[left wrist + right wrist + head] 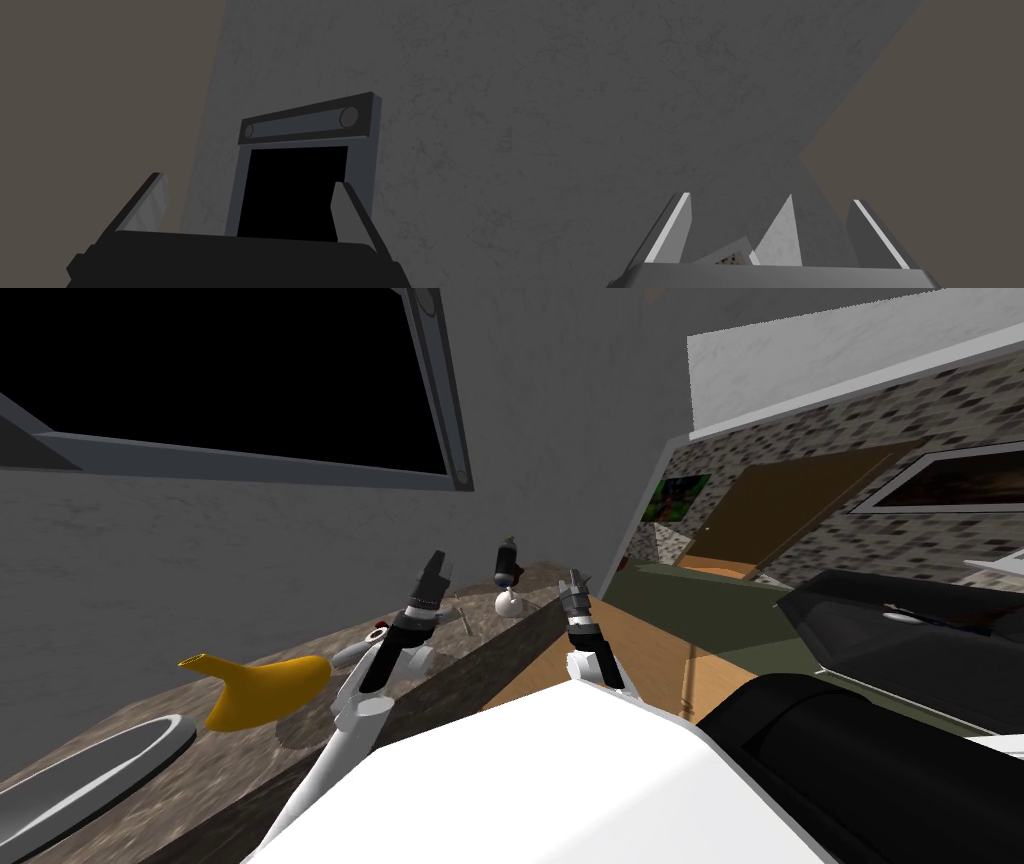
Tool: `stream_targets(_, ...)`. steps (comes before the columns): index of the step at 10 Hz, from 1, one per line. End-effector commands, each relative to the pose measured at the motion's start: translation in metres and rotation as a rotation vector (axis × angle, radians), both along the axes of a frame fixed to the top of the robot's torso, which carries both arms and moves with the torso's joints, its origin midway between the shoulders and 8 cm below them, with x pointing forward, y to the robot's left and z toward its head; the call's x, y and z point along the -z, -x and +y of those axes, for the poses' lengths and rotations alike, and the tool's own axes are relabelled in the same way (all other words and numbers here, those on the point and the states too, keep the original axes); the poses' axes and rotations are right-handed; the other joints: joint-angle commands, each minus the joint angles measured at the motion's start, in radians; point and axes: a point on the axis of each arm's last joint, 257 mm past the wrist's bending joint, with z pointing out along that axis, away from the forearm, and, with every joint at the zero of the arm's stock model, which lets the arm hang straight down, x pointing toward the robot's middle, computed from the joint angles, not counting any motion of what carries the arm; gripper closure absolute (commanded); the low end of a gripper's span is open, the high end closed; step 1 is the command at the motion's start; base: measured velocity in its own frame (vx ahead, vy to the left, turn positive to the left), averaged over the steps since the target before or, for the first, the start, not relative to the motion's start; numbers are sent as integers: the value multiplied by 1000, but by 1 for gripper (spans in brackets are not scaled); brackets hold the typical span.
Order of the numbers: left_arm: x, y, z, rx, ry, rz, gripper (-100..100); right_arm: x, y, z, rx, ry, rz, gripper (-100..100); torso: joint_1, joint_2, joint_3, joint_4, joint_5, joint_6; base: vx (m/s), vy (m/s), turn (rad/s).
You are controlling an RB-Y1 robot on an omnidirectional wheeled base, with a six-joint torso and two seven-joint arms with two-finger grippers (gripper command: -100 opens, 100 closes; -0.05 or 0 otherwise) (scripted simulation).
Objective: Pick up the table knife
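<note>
**At the stone-topped counter: knife not yet in hand**

Along the grey wall runs a counter (230, 758) with a mottled brown top, and I stand close against its front edge. At its near left end lies a broad white oval rim (150, 738), perhaps a basin or a dish. Beside that sits a yellow spouted vessel (265, 688), lying well apart from the grippers.

Both arms are raised, only the left one over the counter, and point up toward the wall. The left gripper (437, 566) is released, its fingers (152, 200) standing wide with nothing between them. The right gripper (574, 586), near the counter's far corner, is likewise spread and empty, fingers (677, 225) apart.

Between the two grippers, farther back, stands a small white round object (508, 603) with a dark bottle-like piece (506, 558) on top. Just beside the left forearm a thin grey sliver (463, 616) lies on the counter top. I take it for the table knife, though it is too small to be sure.

By my judgement the task has barely begun. Reaching down, aligning, closing and lifting all remain.
</note>
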Motion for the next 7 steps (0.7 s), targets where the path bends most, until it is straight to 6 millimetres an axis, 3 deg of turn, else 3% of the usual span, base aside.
stream_targets(1, 4, -8, -6, -12, -33, 16, -100, 0, 0, 0, 0, 0, 0, 0, 0, 0, 0, 0, 0, 0, 15, -18, -2)
stream_targets(3, 22, -35, -12, -51, -136, 66, -100, 0, 0, 0, 0, 0, 0, 0, 0, 0, 0, 0, 0, 0, 24, -28, -5)
stream_targets(4, 24, -37, -12, -54, -139, 75, -100, 0, 0, 0, 0, 0, 0, 0, -1, -1, 0, 0, 0, 0, 25, -31, -1)
stream_targets(6, 48, -65, -11, -104, -249, 133, -100, 0, 0, 0, 0, 0, 0, 0, -1, 0, 0, 0, 0, 0, 25, -43, -9)
stream_targets(7, 52, -67, -10, -110, -254, 147, -100, 0, 0, 0, 0, 0, 0, 0, -2, 0, 0, 0, 0, 0, 24, -43, -2)
